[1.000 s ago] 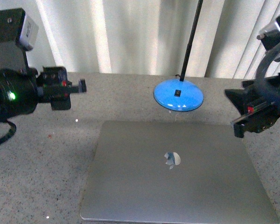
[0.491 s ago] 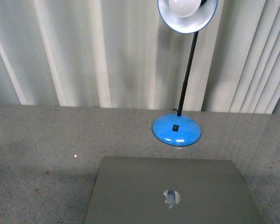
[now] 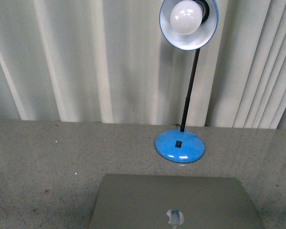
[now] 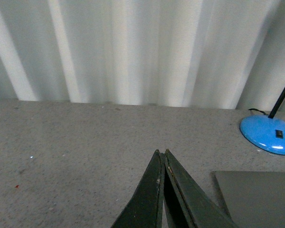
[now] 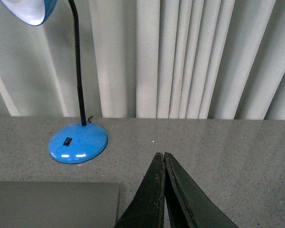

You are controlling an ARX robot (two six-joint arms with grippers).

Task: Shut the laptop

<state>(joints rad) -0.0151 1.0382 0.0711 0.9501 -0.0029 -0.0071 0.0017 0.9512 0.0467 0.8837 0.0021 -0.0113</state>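
Note:
The silver-grey laptop (image 3: 171,200) lies flat and closed on the speckled grey table, its lid up with the shiny apple logo (image 3: 175,217) showing at the lower edge of the front view. Neither arm shows in the front view. My left gripper (image 4: 161,153) is shut and empty, held above the table to the left of the laptop's corner (image 4: 256,197). My right gripper (image 5: 160,155) is shut and empty, above the table to the right of the laptop's corner (image 5: 52,204). The keyboard and screen are hidden inside the closed lid.
A blue desk lamp stands behind the laptop, with a round blue base (image 3: 179,146), a black stem and a white bulb (image 3: 186,16). The base also shows in the left wrist view (image 4: 268,135) and in the right wrist view (image 5: 78,142). Pale curtains hang behind the table.
The front view has tilted upward: the lamp head has come into sight and the laptop has dropped to the lower edge. Both arms, visible a second ago, have left that view.

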